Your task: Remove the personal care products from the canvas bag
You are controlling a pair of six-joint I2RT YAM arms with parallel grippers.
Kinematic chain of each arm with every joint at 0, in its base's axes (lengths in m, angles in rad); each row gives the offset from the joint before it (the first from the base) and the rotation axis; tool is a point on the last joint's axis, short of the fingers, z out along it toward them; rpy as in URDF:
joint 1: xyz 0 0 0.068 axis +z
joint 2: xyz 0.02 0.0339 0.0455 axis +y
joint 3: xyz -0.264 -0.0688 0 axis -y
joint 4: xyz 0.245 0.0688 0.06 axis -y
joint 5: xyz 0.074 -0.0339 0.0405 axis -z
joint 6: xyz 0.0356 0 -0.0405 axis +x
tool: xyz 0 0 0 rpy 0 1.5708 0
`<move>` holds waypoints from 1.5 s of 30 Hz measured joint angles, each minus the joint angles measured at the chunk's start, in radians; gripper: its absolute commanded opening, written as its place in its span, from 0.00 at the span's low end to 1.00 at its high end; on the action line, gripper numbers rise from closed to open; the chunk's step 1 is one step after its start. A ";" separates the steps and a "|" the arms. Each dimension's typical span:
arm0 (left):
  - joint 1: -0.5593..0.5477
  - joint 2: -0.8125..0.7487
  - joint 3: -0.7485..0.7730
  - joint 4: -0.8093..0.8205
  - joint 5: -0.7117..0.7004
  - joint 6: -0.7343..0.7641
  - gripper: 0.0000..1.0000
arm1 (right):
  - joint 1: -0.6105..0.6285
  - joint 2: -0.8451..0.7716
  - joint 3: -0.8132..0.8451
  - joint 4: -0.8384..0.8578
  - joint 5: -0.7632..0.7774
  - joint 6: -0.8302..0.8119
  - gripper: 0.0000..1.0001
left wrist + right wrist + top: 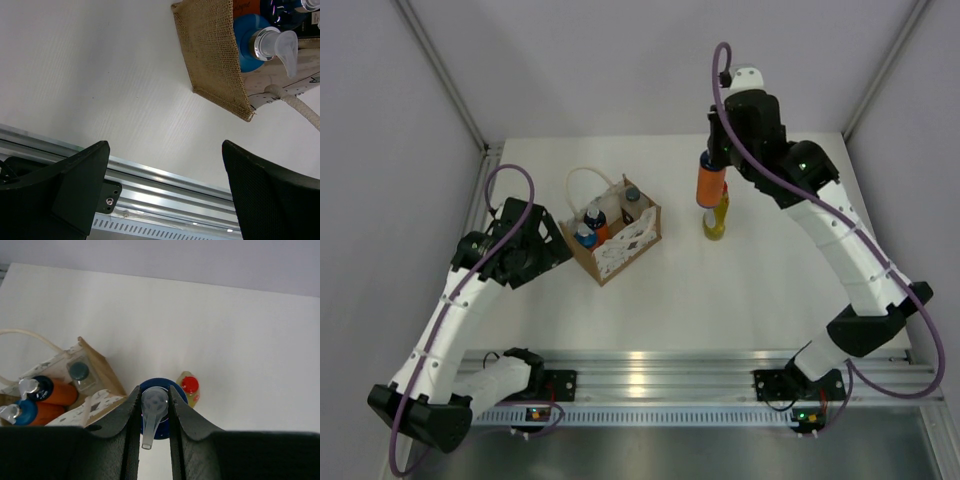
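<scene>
**Orange bottle held beside the yellow one**

The right gripper [154, 395] is clamped on the pump of an orange bottle [709, 186], just beside the yellow bottle [716, 220] on the table [770, 290]. Two other orange bottles [55, 396] and the clear bottle [80, 373] sit in the bag [620, 252]. The left gripper [165, 150] hangs near the bag, spread wide.

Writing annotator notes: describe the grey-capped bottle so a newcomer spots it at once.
Find the tan canvas bag left of centre on the white table. Of the three bottles inside, look in the bag's far right corner as seen from the arms. It is a clear bottle with a dark grey cap; its two neighbours are orange with blue pump tops.
</scene>
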State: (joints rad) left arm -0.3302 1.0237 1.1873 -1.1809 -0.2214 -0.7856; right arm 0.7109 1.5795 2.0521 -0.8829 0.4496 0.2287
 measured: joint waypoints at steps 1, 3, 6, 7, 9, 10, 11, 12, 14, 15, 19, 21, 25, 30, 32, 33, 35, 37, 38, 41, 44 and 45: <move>0.000 0.000 0.000 0.000 0.000 0.000 0.98 | -0.021 -0.012 -0.017 -0.003 0.001 0.003 0.00; 0.000 0.000 0.000 0.000 0.000 0.000 0.98 | -0.066 -0.040 -0.050 -0.005 -0.001 0.008 0.00; 0.000 0.002 0.000 0.000 0.000 0.000 0.98 | -0.139 -0.092 -0.105 -0.005 -0.009 0.016 0.00; 0.000 0.002 0.000 0.001 0.000 0.000 0.98 | -0.155 -0.109 -0.124 -0.003 -0.015 0.018 0.00; 0.000 0.004 0.000 0.002 0.000 0.000 0.98 | -0.219 -0.143 -0.162 -0.003 -0.025 0.020 0.00; 0.000 0.006 0.000 0.002 0.000 0.000 0.98 | -0.246 -0.158 -0.182 0.001 -0.034 0.021 0.00; 0.000 0.007 0.000 0.002 0.000 0.000 0.98 | -0.277 -0.172 -0.203 0.000 -0.044 0.022 0.00; 0.000 0.009 0.000 0.003 0.000 0.000 0.98 | -0.309 -0.187 -0.233 0.010 -0.053 0.022 0.00; 0.000 0.013 0.000 0.003 0.000 0.000 0.98 | -0.364 -0.210 -0.288 0.021 -0.068 0.023 0.00; 0.000 0.015 0.000 0.004 0.001 0.000 0.98 | -0.394 -0.219 -0.317 0.025 -0.081 0.021 0.00; 0.000 0.016 0.000 0.006 0.001 0.000 0.98 | -0.494 -0.228 -0.433 0.068 -0.132 0.014 0.00; 0.000 0.016 0.000 0.006 0.001 0.001 0.98 | -0.533 -0.226 -0.488 0.094 -0.158 0.007 0.00; 0.000 0.016 0.000 0.006 0.002 0.003 0.98 | -0.594 -0.214 -0.570 0.166 -0.200 -0.002 0.00; 0.000 0.016 0.000 0.006 0.004 0.006 0.98 | -0.633 -0.187 -0.673 0.287 -0.235 -0.038 0.00; 0.000 0.016 0.000 0.006 0.005 0.010 0.98 | -0.637 -0.169 -0.710 0.336 -0.245 -0.058 0.00; 0.000 0.016 0.000 0.006 0.005 0.011 0.98 | -0.638 -0.158 -0.725 0.356 -0.252 -0.068 0.00; 0.000 0.016 0.002 0.006 0.006 0.015 0.98 | -0.642 -0.137 -0.752 0.396 -0.266 -0.080 0.00; 0.000 0.016 0.005 0.006 0.009 0.021 0.98 | -0.648 -0.111 -0.767 0.424 -0.278 -0.089 0.00; 0.000 0.015 0.007 0.006 0.013 0.024 0.98 | -0.651 -0.098 -0.771 0.433 -0.281 -0.092 0.00; 0.000 0.015 0.013 0.006 0.018 0.031 0.98 | -0.658 -0.080 -0.788 0.449 -0.284 -0.096 0.13; 0.000 0.014 0.015 0.006 0.020 0.034 0.98 | -0.663 -0.084 -0.809 0.483 -0.288 -0.093 0.51; 0.000 0.013 0.015 0.006 0.021 0.034 0.98 | -0.663 -0.085 -0.814 0.494 -0.288 -0.092 0.59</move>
State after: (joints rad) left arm -0.3302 1.0367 1.2026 -1.1748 -0.2001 -0.7517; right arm 0.0483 1.4948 1.2381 -0.3893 0.1619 0.1368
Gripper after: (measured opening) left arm 0.984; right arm 0.434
